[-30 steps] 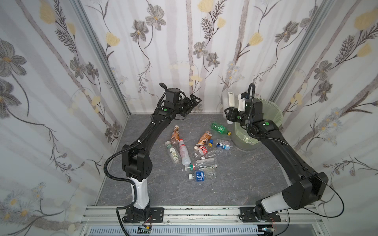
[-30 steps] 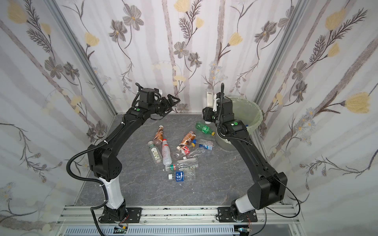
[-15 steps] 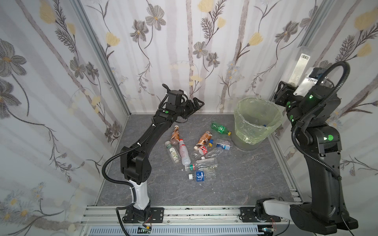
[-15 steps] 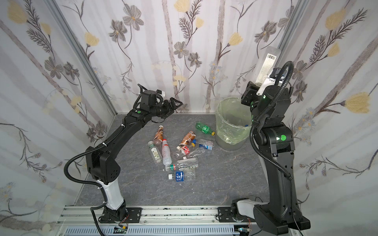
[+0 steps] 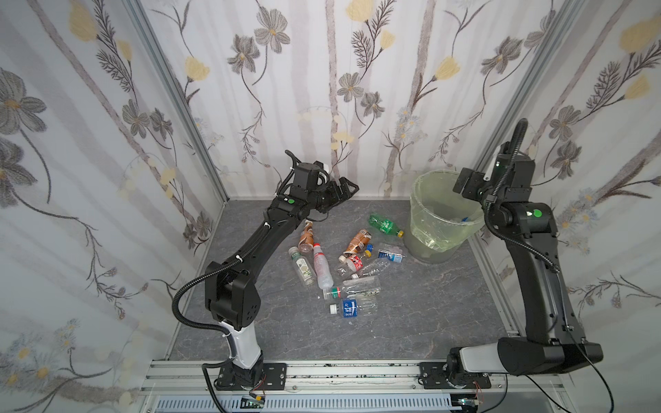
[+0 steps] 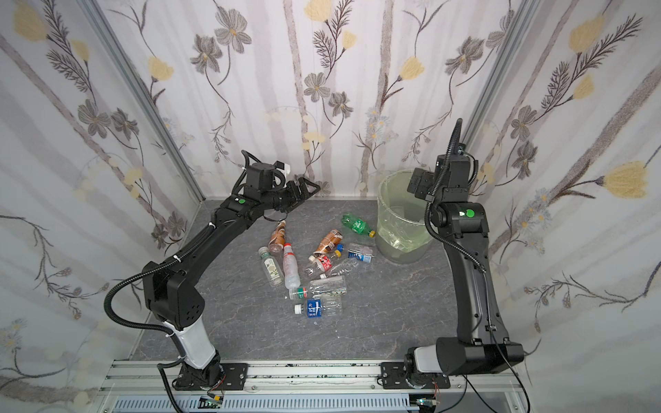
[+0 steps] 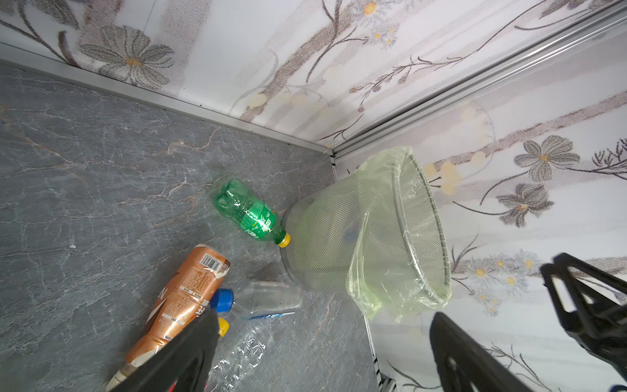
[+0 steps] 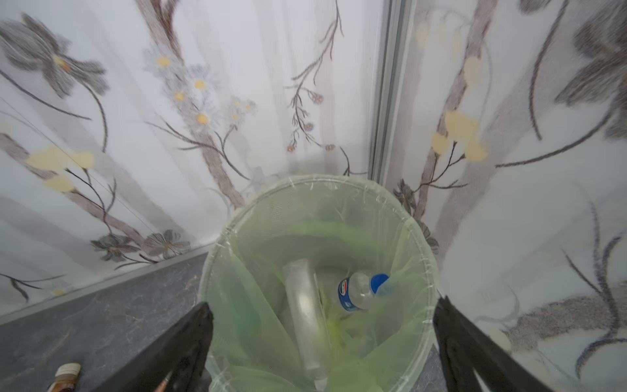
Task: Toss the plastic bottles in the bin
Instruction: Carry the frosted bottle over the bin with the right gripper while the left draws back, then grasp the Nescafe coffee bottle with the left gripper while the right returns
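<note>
Right wrist view: my right gripper [image 8: 322, 309] jaws apart, empty, above bin [image 8: 420, 244] at desk's far right corner; blue-capped bottle [image 8: 356, 292] inside. Next, green bottle [image 5: 384, 223] beside bin base, cap toward it; left gripper [image 5: 343, 189], also spread, nearer, I judge.

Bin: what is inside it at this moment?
A green bag lines the bin. A blue-capped bottle and a long clear bottle lie inside. The bag's folds hide whatever lies beneath them.

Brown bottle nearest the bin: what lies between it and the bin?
A clear, blue-capped bottle lies there on its side, beside the bin; the left wrist view shows it.
</note>
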Motion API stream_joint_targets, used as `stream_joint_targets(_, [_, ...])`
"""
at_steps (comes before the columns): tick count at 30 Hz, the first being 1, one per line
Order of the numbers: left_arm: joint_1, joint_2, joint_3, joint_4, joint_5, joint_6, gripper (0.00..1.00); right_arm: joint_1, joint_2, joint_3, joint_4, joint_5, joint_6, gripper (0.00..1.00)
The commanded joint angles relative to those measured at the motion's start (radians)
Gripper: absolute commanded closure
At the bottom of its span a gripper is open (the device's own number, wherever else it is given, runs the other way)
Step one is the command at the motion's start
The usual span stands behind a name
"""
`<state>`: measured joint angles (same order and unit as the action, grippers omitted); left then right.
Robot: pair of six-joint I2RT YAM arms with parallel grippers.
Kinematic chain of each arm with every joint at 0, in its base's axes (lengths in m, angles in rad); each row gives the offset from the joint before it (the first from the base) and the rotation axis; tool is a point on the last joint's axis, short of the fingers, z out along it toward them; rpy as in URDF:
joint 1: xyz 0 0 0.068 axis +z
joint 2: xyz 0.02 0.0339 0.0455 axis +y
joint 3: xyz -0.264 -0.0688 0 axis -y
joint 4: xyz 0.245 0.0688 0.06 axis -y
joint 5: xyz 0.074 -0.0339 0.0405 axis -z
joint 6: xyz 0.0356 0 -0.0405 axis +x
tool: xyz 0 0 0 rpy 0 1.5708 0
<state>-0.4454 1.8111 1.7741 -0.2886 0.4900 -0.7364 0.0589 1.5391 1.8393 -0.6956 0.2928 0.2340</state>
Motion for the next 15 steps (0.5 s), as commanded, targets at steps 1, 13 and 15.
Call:
stream_joint_targets(1, [-0.004,-0.007,-0.002,0.026,-0.019,0.011,0.00,0.004,0.003,0.018,0.013,-0.020,-0.004,0.00])
stream_joint_targets(13, [0.038,-0.075,-0.170,0.021,-0.070,0.059,0.00,0.105,-0.043,-0.102,0.097,-0.107,0.010,0.00])
stream_joint_targets(15, [0.066,-0.098,-0.231,0.016,-0.084,0.074,0.00,0.150,-0.050,-0.149,0.134,-0.125,0.010,0.00])
